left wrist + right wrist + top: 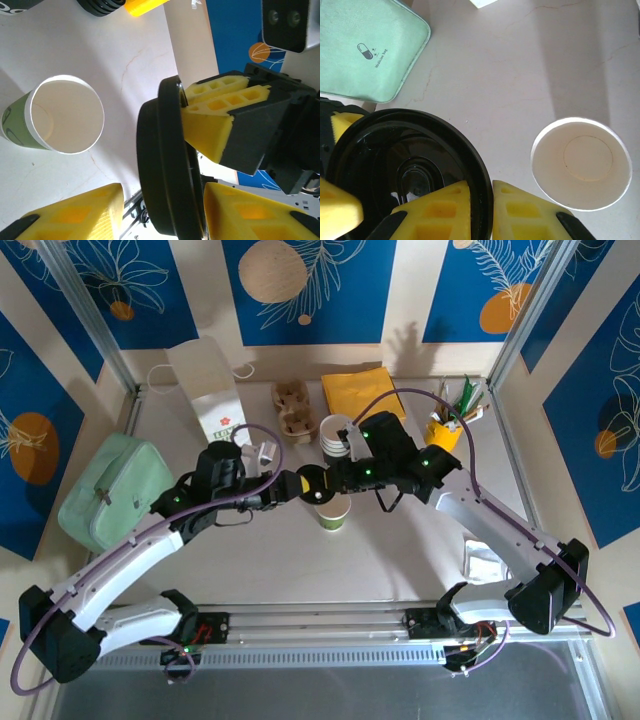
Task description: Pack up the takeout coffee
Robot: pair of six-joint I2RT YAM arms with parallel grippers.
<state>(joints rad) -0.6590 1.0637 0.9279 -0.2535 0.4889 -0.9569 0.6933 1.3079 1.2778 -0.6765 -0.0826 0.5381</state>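
Table (400, 560): carries everything; the paper cup (333, 510) stands upright mid-table and is best left there until capped.
Paper bag (208, 385): stands at the far left, well apart from the cup; bagging, I judge, waits on the lid.
Right gripper (481, 210): clamped on the rim of the black lid (405, 170); it should let go only once the other side has a firm hold.
Left gripper (165, 215): jaws straddle the same lid edge-on, one pad nearly touching, the other showing a gap, so not clamped; close squarely.
Cup: lidless, empty-looking, just beside the held lid.
Lid: aloft between both grippers; level it, centre it over the cup mouth, press evenly.
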